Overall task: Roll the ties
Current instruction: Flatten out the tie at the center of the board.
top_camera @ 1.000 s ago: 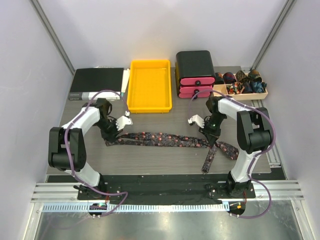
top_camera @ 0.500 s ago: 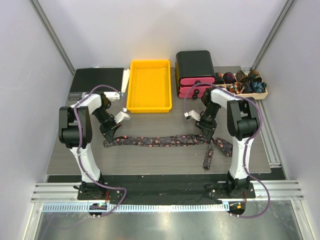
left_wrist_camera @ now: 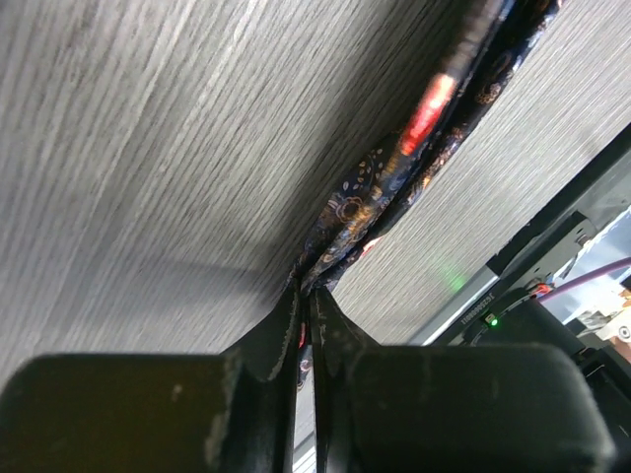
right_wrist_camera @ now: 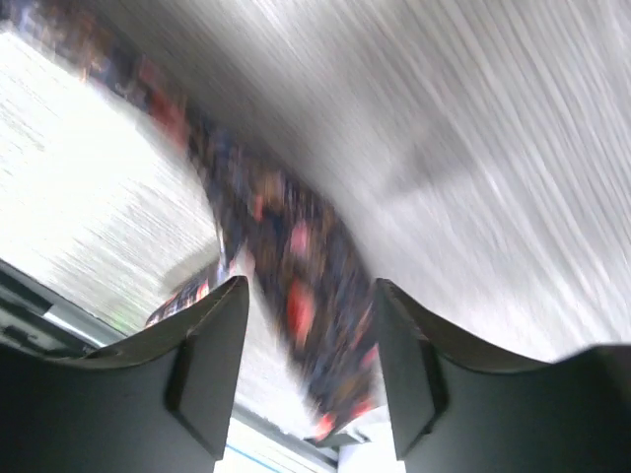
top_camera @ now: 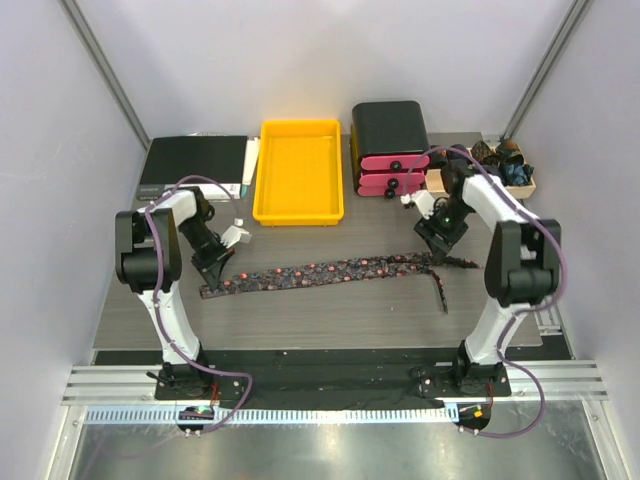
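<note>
Bench [top_camera: 300,325]: grey wood-grain surface; both arms reach in from the 6 o'clock edge.
Tie [top_camera: 330,270]: one dark speckled necktie lies flat and unrolled across the middle of the bench. It runs from 9 o'clock to 3 o'clock, and its 3 o'clock end sits slightly farther from the arms.
Tie, right end: it folds back, and a short narrow tail points toward 6 o'clock.
Left gripper [top_camera: 214,276]: at the 9 o'clock end of the tie, low on the bench.
Left jaws: the left wrist view shows them pinched together on the tie's fabric, with no gap between the fingertips [left_wrist_camera: 286,313]. The cloth runs away from the tips as a folded strip.
Right gripper [top_camera: 440,248]: at the 3 o'clock end, directly over the tie near its fold.
Right jaws: they stand wide apart in the right wrist view. The tie shows in the gap between the two fingers [right_wrist_camera: 212,365], but the frame is blurred, so contact with the cloth cannot be told.
Yellow tray [top_camera: 298,212]: at 12 o'clock, well apart from the tie.
Black drawer unit [top_camera: 390,125]: just to the 3 o'clock side of the yellow tray, with pink drawer fronts.
Wooden box [top_camera: 528,187]: at 2 o'clock beside the drawer unit, holding dark rolled bundles.
Black case [top_camera: 195,160]: at 10 o'clock, lying flat.
</note>
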`<state>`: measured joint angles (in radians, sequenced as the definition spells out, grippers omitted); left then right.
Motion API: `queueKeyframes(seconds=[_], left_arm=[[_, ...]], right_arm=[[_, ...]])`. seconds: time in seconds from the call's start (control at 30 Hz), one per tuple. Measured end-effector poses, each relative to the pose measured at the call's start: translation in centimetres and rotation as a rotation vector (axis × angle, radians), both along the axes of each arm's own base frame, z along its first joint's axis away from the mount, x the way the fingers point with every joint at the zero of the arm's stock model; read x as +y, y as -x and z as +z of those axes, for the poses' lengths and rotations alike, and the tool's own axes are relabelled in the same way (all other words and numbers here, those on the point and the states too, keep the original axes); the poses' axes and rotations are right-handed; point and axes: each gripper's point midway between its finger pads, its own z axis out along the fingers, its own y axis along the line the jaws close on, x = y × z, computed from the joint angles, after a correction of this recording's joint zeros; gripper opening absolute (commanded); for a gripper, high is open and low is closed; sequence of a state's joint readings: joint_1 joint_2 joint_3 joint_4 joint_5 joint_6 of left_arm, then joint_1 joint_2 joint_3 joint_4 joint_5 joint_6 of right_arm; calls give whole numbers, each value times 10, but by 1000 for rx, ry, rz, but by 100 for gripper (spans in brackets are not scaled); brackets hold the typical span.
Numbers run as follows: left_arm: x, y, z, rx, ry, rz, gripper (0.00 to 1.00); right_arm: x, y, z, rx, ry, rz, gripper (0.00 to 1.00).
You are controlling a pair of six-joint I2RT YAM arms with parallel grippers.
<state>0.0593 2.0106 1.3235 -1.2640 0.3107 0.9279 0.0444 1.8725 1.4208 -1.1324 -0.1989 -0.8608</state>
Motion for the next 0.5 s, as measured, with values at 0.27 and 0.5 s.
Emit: queueKeyframes(seconds=[0.27,0.5], left_arm=[[-1,3,-2,5,-5,27,23],[-1,5,1,-8,-10,34,29]], right_arm=[[-12,18,12,-155,100,-95,46],[-31,-20,-18,-177,200,-162,6]])
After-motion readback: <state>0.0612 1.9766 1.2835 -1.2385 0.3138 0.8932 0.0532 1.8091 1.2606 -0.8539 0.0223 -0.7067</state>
